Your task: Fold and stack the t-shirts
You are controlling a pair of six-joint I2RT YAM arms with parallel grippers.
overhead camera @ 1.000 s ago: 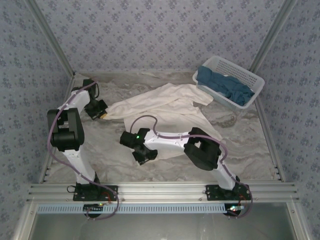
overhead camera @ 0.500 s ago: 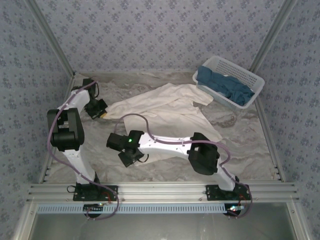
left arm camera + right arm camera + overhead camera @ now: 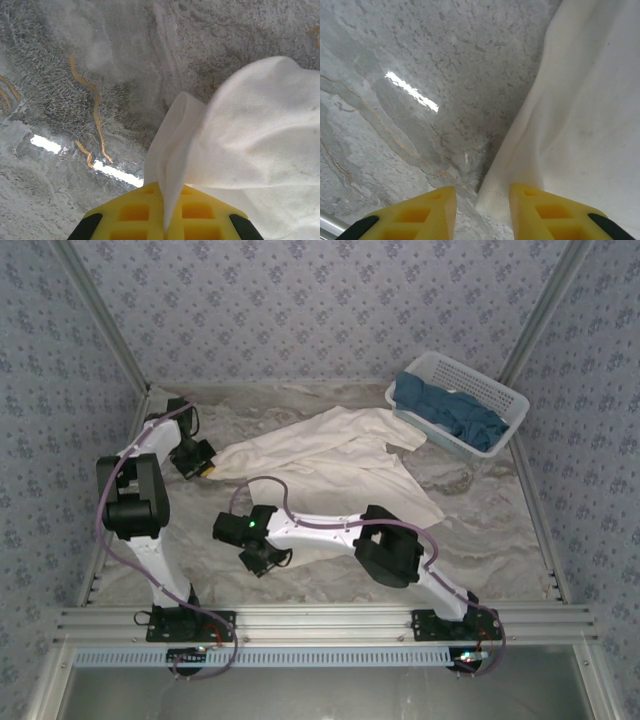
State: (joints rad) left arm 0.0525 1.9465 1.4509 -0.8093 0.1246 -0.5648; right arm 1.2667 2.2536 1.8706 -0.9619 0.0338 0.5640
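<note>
The large cream-white t-shirt (image 3: 330,455) lies spread and rumpled across the middle of the marble table. My left gripper (image 3: 205,468) is at its left end, shut on a pinched fold of the cloth (image 3: 250,130), which runs up between the yellow pads (image 3: 135,212). My right gripper (image 3: 268,560) hovers low over the shirt's near left corner. Its yellow fingers (image 3: 540,205) stand apart, with the hemmed corner of the shirt (image 3: 580,115) lying on the table between them. The dark teal-blue t-shirts (image 3: 450,415) are heaped in the basket.
The white lattice basket (image 3: 470,375) sits at the back right corner. Patterned walls close in the table on the left, back and right. Bare marble (image 3: 500,540) shows to the right of the shirt and along the near edge.
My right arm has shifted a little left, its gripper staying near the shirt's near left corner. The left arm and its hold have stayed put.
</note>
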